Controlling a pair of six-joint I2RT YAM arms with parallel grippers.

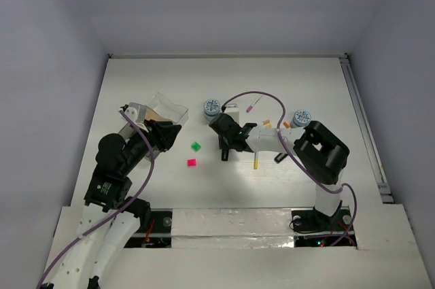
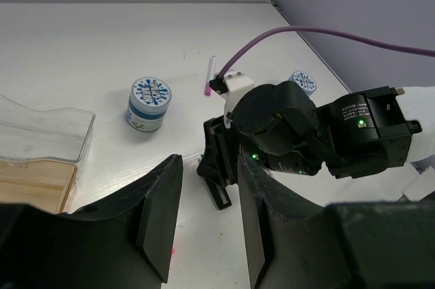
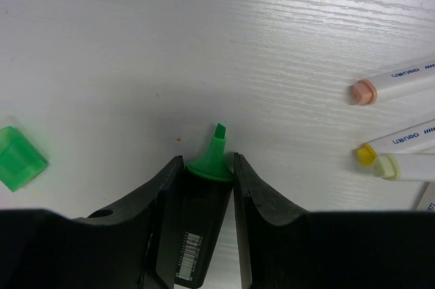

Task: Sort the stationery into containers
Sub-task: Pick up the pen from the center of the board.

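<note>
My right gripper (image 3: 207,163) is shut on a short black marker (image 3: 197,228) whose bare green tip (image 3: 216,153) sticks out past the fingertips, just over the white table. In the top view this gripper (image 1: 224,151) is at mid-table. A small green cube-like piece (image 3: 19,158) lies to its left, with a pink one (image 1: 192,162) near it. My left gripper (image 2: 207,228) hangs open and empty beside the containers: a clear tray (image 2: 47,126) and a tan one (image 2: 30,183). Thin white pens (image 3: 401,79) with orange and yellow tips (image 3: 366,155) lie to the right.
Two round blue-white tubs (image 1: 212,107) (image 1: 302,117) sit behind the right arm. A pink-tipped pen (image 1: 253,104) lies between them and a yellow-tipped pen (image 1: 256,161) nearer the front. The right arm's purple cable (image 1: 262,96) arcs over the pens.
</note>
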